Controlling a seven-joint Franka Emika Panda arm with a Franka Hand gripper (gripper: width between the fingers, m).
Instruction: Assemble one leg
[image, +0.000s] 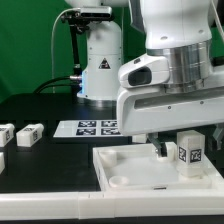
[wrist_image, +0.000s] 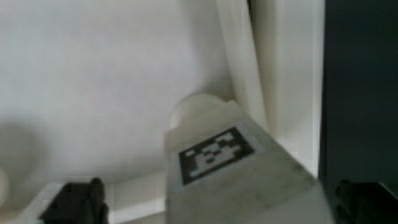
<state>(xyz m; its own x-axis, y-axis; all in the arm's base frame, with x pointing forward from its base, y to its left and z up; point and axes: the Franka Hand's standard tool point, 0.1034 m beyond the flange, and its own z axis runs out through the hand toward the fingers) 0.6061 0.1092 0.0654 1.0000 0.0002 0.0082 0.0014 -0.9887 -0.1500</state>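
Note:
The leg (image: 190, 152) is a small white block with a black-and-white tag on its face. It stands upright at the right end of the large white tray-like panel (image: 130, 165), near a corner. My gripper (image: 182, 148) hangs straight over it with a finger on each side. In the wrist view the leg (wrist_image: 222, 160) lies between the two dark fingertips (wrist_image: 75, 203). One finger is clearly apart from it and the other is close to it. The jaws stand open around the leg. The panel's raised rim (wrist_image: 240, 60) runs beside the leg.
Three more small white tagged blocks (image: 29, 133) lie on the black table at the exterior view's left. The marker board (image: 95, 127) lies behind the panel. The arm's white base (image: 100, 65) stands at the back. A round socket (image: 120, 180) shows in the panel's front.

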